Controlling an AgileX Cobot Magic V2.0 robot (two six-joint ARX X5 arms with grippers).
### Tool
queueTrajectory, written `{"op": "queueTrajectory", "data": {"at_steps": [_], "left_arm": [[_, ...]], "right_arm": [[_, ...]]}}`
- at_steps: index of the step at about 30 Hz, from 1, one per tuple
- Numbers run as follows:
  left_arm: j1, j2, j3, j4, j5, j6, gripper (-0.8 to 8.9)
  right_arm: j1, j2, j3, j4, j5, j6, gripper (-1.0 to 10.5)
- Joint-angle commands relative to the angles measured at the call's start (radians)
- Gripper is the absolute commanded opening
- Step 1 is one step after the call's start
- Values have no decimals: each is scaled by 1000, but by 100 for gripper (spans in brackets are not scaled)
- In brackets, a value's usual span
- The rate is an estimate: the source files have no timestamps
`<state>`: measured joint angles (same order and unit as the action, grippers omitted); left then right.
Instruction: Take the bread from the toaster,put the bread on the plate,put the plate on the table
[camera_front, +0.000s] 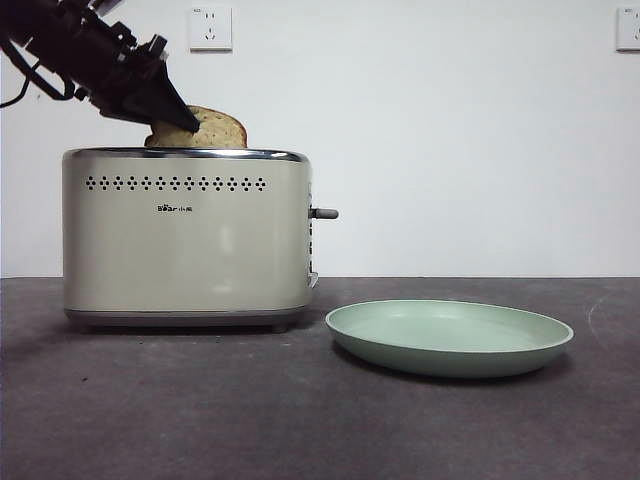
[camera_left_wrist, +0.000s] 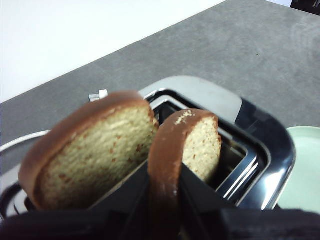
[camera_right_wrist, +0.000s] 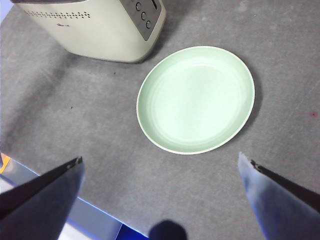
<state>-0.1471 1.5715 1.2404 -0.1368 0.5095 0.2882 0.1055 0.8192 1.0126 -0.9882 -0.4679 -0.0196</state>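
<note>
1. The left gripper (camera_left_wrist: 165, 200) is down at the toaster (camera_front: 185, 240), its 2 black jaws set on either side of the bread (camera_left_wrist: 184, 150), one against each face. From the left wrist view it looks closed on the slice, low on its crusted edge.
2. The bread stands upright in one slot of the toaster, its domed top clear of the chrome rim. The other slice (camera_left_wrist: 90, 150) stands in the neighbouring slot, just beside it and leaning a little.
3. In the front view only 1 domed top (camera_front: 215, 128) shows above the toaster, with the gripper's dark tip in front of it; I cannot tell from there which slice that is.
4. Handling, as a judgement: the bread should be light and fairly stiff across its flat faces, but crumbly at the crust and easy to dent. A firm, gentle pinch across the 2 faces, near the top middle, looks the safest hold; a hold at one corner could let it swing or tear.
5. It should be drawn straight up, since a tilt could catch it on the slot wires or drag the other slice.
6. The plate (camera_front: 450, 335) lies bare on the table (camera_front: 200, 410), just beside the toaster's lever end (camera_front: 324, 213).
7. The right gripper (camera_right_wrist: 160, 175) hangs above the plate with its jaws spread wide, holding nothing.
</note>
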Motion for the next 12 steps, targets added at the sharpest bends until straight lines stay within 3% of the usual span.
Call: {"op": "queueTrajectory", "data": {"at_steps": [1, 12], "left_arm": [[-4, -4, 69, -30, 11, 0, -8], [-4, -56, 333, -306, 24, 1, -8]], "right_arm": [[1, 0, 0, 7, 2, -7, 658], [1, 2, 0, 8, 3, -7, 658]]}}
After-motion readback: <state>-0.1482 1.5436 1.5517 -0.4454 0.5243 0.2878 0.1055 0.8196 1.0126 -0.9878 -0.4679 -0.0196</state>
